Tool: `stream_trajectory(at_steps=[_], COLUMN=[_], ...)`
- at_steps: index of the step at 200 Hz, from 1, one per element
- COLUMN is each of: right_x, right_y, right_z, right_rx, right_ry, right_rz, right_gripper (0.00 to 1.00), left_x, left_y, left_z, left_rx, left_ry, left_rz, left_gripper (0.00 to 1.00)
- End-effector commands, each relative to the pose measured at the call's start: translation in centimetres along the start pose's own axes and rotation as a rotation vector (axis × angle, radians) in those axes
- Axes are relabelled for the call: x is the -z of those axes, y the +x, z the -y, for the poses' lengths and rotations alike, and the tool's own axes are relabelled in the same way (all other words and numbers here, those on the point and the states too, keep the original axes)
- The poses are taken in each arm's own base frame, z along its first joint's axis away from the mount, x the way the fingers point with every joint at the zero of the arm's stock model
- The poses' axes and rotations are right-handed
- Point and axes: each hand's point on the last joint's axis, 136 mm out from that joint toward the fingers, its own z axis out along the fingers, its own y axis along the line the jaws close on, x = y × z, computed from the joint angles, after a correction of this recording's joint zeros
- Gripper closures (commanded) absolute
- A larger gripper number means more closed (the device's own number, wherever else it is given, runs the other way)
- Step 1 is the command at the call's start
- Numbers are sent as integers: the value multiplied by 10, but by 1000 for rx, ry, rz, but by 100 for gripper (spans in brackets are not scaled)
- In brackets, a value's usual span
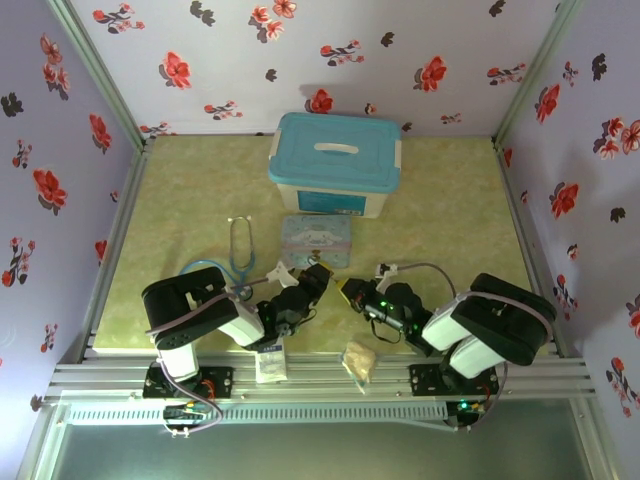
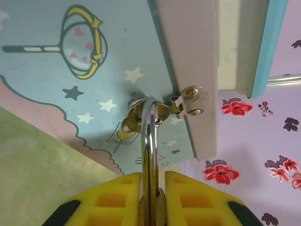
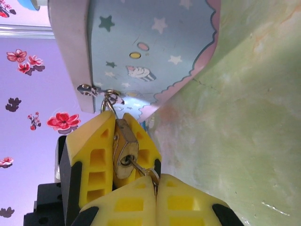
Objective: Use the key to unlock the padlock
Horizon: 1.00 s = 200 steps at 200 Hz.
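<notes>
Partly hidden between jaws: padlock (image 3: 123, 147), key (image 3: 137, 165).

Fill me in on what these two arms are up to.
The left gripper is clamped on the small brass padlock, which hangs by its shackle from the latch of the pale blue cartoon tin. The right gripper pinches the key, its tip at the padlock's keyhole. Whether the lock has opened cannot be told.
</notes>
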Motion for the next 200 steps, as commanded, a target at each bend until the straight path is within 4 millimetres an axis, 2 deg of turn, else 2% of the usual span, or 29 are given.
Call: stream_trajectory(at_steps=[1,30,50,71,123,166,200], right_x=[-4,-13,-11,-7,4,12,2], right_y=[-17,-3,-1,-5,-5,-5,8], right_z=[-60,-70,-75,-68,-35,-25,-27], right_rx=[-2,6,8,-3,14,12,57], right_ry=[-206,-227,-244,-226,-116,-93,-85], right_rz=[43,-15,-19,25,238,336,311], right_gripper=[100,100,100,100,100,100,100], left_x=[10,7,7,7,3,1,0], left_y=[61,66,66,63,60,57,58], left_z=[30,22,25,26,25,28,29], left_rx=[32,45,34,29,59,84,128], left_ry=[103,82,91,93,86,90,90], left_rz=[-262,-276,-272,-256,-229,-206,-212], left_gripper=[100,100,100,100,100,100,100])
